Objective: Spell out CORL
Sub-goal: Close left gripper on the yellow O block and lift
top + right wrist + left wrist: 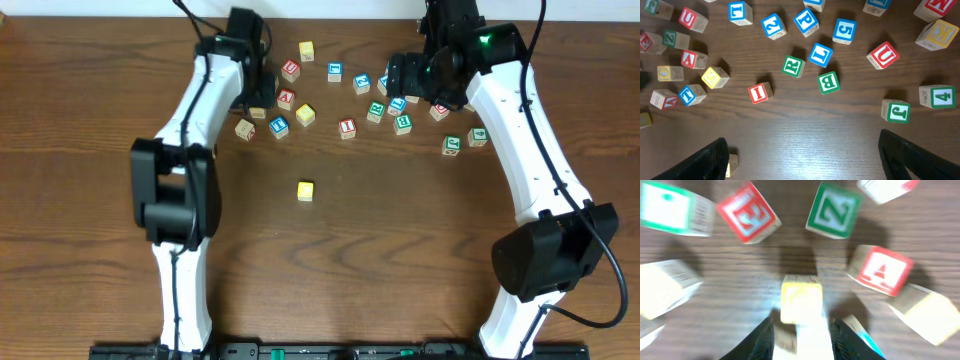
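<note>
A dark wood-grain surface (400, 250) carries the job. Nearest the robot's base, one yellow-topped cube (305, 190) sits alone in the open middle, well apart from every other block. Its letter is too small to read, but it looks like the start of the word.

Farther out, a scatter of letter cubes runs across the far side. At its left end the left fingers (760, 342) are still above a second yellow-topped cube (801, 300). They do not touch it yet, and its letter cannot be read. A red A (881, 270) and a green Z (832, 210) stand just beyond it, near but apart.

The right fingers (710, 160) hang spread wide and empty above the right part of the scatter. There the green R (793, 66) and a blue L (820, 54) sit just beside each other, the L slightly farther out.

The step in hand appears to be picking up the second letter. Done well, it calls for a square, centred hold on the cube's side faces and a straight lift clear of the A and Z. The cube should then go down just beside the lone cube, letter up and edges in line, with room left for R and L.
</note>
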Controlling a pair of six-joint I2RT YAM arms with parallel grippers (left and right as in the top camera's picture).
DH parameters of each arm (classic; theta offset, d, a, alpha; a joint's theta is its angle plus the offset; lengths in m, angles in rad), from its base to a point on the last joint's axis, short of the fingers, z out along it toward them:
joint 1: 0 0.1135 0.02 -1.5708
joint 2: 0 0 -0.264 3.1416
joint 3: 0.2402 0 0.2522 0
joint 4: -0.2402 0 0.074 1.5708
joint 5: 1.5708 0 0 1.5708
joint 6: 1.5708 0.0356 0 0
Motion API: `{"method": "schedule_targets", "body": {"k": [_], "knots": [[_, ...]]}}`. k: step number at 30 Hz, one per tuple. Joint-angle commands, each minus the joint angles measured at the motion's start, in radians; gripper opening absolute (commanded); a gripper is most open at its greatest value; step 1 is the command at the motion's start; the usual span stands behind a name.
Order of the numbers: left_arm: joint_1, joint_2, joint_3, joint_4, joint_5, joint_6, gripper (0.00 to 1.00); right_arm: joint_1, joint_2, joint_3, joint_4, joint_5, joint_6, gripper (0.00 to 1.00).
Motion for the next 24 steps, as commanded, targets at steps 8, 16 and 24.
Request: {"method": "schedule_targets", "body": {"k": [8,16,24], "knots": [[-0.001,-0.14,-0.001,-0.034,-0.037,0.04,0.35,-0.003,-0.006,-0.007,-0.002,0.017,-0.015,0.91],[-0.001,-0.012,-0.005,-0.007,-0.039,0.04,0.41,-0.002,-0.006,-0.007,-0.006,0.019,-0.015,0.91],[-0.002,0.077,-0.006,0.034,-0.039,0.04,0.43,-0.002,-0.006,-0.007,-0.005,0.019,-0.015,0.91]]}}
